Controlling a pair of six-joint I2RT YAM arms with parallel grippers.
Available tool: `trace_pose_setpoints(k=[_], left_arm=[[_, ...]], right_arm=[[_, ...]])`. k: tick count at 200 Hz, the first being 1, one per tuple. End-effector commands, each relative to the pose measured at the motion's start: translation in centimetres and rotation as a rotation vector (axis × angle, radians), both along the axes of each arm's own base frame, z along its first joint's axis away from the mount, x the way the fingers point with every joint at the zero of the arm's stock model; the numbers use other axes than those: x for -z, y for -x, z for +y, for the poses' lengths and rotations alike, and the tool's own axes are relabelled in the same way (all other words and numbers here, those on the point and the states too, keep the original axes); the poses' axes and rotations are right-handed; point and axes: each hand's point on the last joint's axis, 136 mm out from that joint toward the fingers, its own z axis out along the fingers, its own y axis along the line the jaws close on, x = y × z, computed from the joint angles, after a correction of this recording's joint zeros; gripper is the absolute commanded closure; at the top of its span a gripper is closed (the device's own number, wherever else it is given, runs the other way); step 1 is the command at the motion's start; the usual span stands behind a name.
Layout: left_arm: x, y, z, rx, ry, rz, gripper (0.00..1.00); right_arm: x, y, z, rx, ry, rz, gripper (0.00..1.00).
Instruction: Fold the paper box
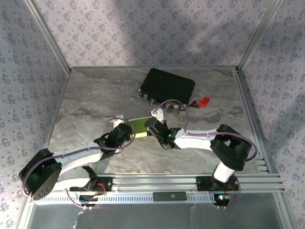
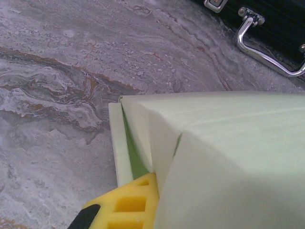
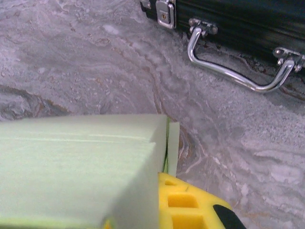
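I see the paper box at the middle of the table, pinched at both ends — left gripper closed on its left end, right gripper on its right; the black case sits beyond, apart.

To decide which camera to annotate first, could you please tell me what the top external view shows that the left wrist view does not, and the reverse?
The top external view adds the left arm and right arm meeting at the paper box, the whole black case, and a small red object beside it. The left wrist view adds the box's folded corner with its layered flaps close up, and a yellow finger pad against the card. Shared: the box, the case and the marble table.
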Motion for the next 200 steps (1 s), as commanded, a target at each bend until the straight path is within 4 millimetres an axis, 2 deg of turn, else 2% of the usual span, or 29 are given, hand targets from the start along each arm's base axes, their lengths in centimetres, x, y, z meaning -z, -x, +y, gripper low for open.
trace_pose_setpoints(k=[1,41,65,82,115,158,184,200], left_arm=[[1.3,1.0,-1.3,0.048,0.045,0.036,1.00],[2.0,1.7,-0.6,0.025,-0.017,0.047,1.00],[2.2,2.0,-0.2,0.013,-0.062,0.049,1.00],[2.5,2.2,-0.2,0.014,-0.102,0.051,1.00],[3.5,2.4,0.6,-0.020,-0.242,0.048,1.00],[4.3,2.4,0.7,-0.052,-0.309,0.051,1.00],[3.9,2.4,0.7,-0.062,-0.307,0.041,1.00],[3.6,2.3,0.5,-0.055,-0.301,0.036,1.00]], right_arm=[[3.2,1.9,-0.1,-0.032,0.041,0.039,1.00],[4.1,3.0,-1.0,-0.009,0.112,0.009,1.00],[4.6,3.7,-2.1,0.017,0.144,0.024,0.85],[4.1,4.4,-2.4,0.017,0.151,0.028,0.77],[3.3,5.5,-2.7,0.007,0.135,0.064,0.68],[2.4,7.2,-2.0,-0.056,0.065,0.130,0.53],[1.9,8.3,-2.3,-0.060,0.018,0.188,0.51],[0.7,9.1,-2.4,-0.072,-0.039,0.194,0.50]])
